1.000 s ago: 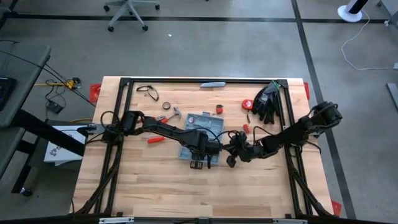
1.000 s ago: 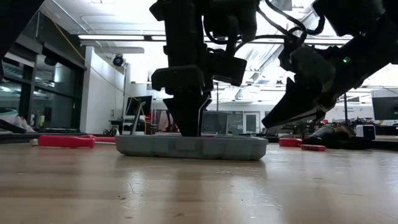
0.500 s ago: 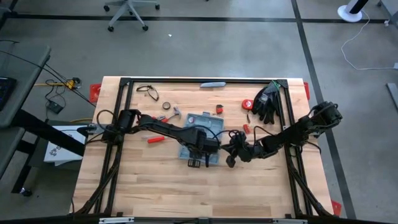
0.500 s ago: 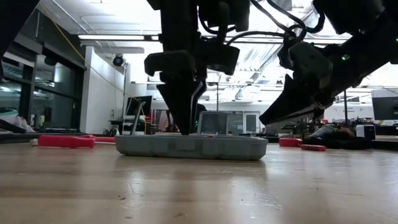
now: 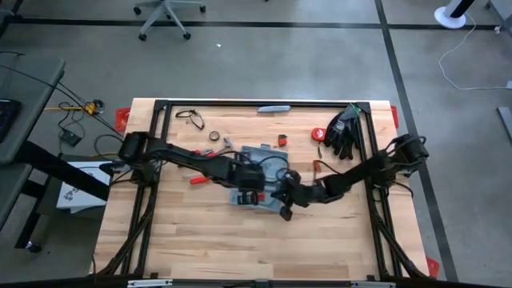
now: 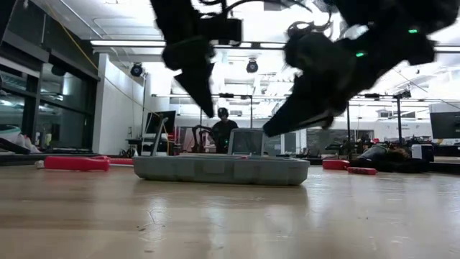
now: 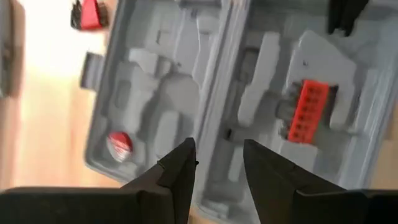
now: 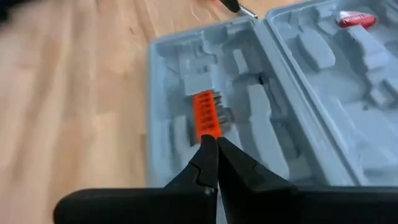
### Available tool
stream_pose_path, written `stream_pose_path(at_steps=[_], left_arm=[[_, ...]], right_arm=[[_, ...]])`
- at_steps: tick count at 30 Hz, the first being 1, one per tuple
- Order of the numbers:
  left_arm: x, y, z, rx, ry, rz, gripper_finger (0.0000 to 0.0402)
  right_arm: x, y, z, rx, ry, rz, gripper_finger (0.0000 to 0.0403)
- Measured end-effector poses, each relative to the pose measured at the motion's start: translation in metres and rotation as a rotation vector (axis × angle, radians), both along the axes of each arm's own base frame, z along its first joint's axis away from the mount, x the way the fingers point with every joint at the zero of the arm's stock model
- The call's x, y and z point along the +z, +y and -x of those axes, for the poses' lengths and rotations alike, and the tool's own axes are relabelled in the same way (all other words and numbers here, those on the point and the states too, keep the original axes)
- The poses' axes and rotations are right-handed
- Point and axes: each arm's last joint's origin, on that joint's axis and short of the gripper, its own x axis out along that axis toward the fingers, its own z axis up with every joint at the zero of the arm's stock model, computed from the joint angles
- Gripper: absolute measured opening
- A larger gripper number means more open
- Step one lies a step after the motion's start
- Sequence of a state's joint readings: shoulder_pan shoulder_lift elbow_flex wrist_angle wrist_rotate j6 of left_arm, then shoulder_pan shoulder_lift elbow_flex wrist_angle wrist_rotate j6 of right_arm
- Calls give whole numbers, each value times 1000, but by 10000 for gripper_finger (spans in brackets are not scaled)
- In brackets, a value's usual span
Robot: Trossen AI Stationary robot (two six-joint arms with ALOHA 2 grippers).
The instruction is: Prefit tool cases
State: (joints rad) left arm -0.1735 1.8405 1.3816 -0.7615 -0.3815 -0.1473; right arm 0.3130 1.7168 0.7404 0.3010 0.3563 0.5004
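High view: we see case (image 5: 258, 174) lying open mid-table, left gripper (image 5: 246, 194) and right gripper (image 5: 285, 211) over its near edge.
Low view: both hang above case, not touching.
Left wrist: fingers (image 7: 177, 171) apart, empty.
Right wrist: fingers (image 8: 205, 158) pressed together over orange bit holder (image 8: 206, 115).

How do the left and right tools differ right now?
The left tool has its jaws apart, while the right tool is shut tight. The left tool hovers over the middle ridge of the open tool case; the right tool points at the orange bit holder in one half. Both are empty and above the case.
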Motion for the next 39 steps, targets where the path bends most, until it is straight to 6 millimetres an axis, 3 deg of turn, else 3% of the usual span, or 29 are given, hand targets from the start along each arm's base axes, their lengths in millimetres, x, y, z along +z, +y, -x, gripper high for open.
stream_pose_path(at_steps=[5,15,39], left_arm=[[-19,-2,21,42,-47,39,127],[-50,-4,31,41,-128,76,126],[-48,-4,26,20,-185,73,126]], right_arm=[[3,-4,-19,36,89,36,0],[4,-21,-32,66,125,-44,0],[-15,-23,-41,88,119,-82,0]])
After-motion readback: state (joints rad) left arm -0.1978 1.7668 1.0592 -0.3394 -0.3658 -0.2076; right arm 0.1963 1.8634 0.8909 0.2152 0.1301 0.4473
